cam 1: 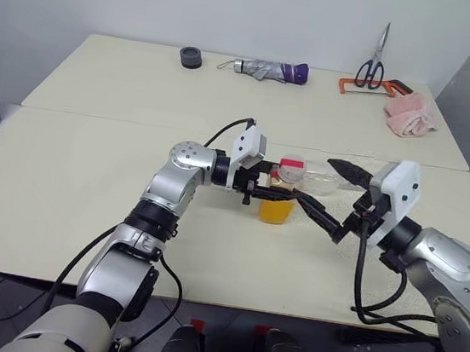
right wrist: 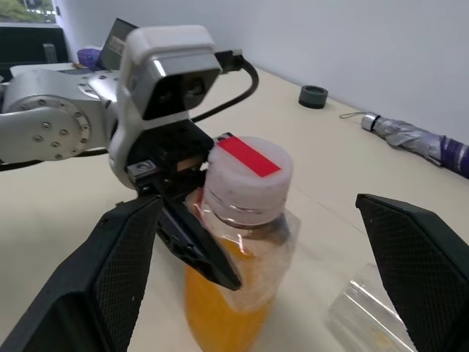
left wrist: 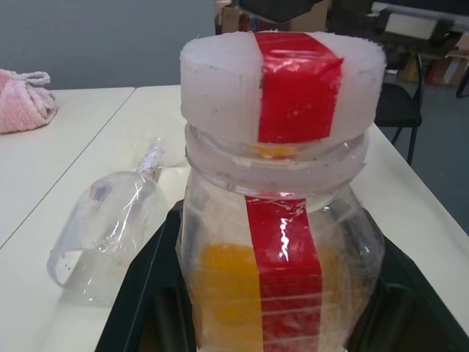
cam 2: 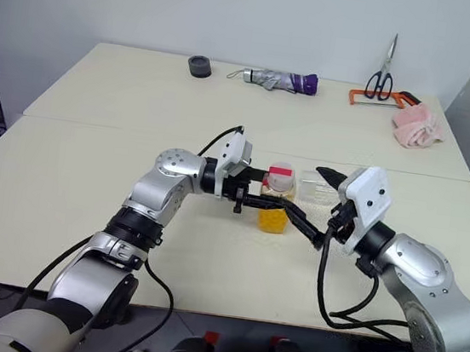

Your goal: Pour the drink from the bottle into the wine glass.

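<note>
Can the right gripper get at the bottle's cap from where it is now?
Probably yes. The right gripper is wide open, facing the bottle, and the cap stands clear above the left gripper shut on the body.

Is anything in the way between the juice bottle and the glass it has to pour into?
Nothing visible stands between them. The left gripper is shut on the bottle, cap on. The wine glass lies on its side on the table just behind it. The open right gripper faces the bottle.
</note>
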Available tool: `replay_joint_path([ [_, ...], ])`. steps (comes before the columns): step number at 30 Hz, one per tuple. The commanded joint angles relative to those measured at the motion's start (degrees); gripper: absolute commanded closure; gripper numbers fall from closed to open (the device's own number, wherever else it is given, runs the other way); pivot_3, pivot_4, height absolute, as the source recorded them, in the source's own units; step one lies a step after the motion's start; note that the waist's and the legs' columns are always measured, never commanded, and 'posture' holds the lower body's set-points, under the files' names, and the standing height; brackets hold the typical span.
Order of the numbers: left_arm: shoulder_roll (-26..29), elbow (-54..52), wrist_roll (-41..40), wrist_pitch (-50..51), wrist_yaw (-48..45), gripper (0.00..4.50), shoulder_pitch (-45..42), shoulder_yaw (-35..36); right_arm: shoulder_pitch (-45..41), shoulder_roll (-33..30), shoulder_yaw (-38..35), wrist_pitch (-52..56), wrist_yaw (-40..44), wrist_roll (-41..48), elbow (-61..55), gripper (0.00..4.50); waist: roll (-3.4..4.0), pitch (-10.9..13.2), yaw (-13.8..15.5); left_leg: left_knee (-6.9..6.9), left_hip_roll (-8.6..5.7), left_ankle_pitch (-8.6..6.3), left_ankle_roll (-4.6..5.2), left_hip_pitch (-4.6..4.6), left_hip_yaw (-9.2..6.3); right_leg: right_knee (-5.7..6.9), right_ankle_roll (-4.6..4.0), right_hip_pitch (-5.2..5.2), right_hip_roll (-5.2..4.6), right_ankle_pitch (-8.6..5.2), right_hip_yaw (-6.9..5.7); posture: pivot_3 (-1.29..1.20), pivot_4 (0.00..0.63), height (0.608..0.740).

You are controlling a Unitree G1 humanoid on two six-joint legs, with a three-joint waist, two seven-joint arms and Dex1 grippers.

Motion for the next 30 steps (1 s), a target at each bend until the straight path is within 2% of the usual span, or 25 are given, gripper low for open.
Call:
replay_joint_path([
  [1, -0.2, -1.9, -1.0, -1.1, 0.1, 2.6, -2.0, 1.4, -2.7, 0.6, -1.0, 0.4, -1.4, 1.8, -1.0, 0.0, 0.0, 0.0, 0.0, 0.0, 0.0, 0.0, 0.0, 0.0, 0.0, 0.01, 0.0, 0.0, 0.0, 0.0, 0.0, 0.0, 0.15, 0.74],
  [7, -0.4, -1.6, -0.9, -1.5, 0.0, 2.6, -2.2, 1.4, -7.1, 3.1, 1.5, 0.4, -3.4, 0.7, 2.8, 0.0, 0.0, 0.0, 0.0, 0.0, 0.0, 0.0, 0.0, 0.0, 0.01, 0.01, 0.0, 0.0, 0.0, 0.0, 0.01, 0.0, 0.15, 0.74],
  [12, -0.6, -1.2, -0.9, -1.7, 0.0, 2.6, -2.5, 1.4, -9.6, 2.6, 3.8, 1.0, -1.6, 0.7, 5.5, 0.0, 0.0, 0.0, 0.0, 0.01, 0.0, 0.0, 0.0, 0.0, 0.0, 0.0, 0.0, 0.0, 0.0, 0.0, -0.01, 0.0, 0.15, 0.74],
  [30, -0.5, -1.4, -0.9, -2.1, 0.2, 2.6, -2.3, 1.3, -12.1, 3.3, 6.4, -0.4, 0.0, -1.5, 9.2, 0.0, 0.0, 0.0, 0.0, 0.0, 0.01, 0.0, 0.0, -0.01, -0.01, 0.0, 0.0, 0.0, 0.0, 0.0, -0.01, 0.0, 0.15, 0.74],
])
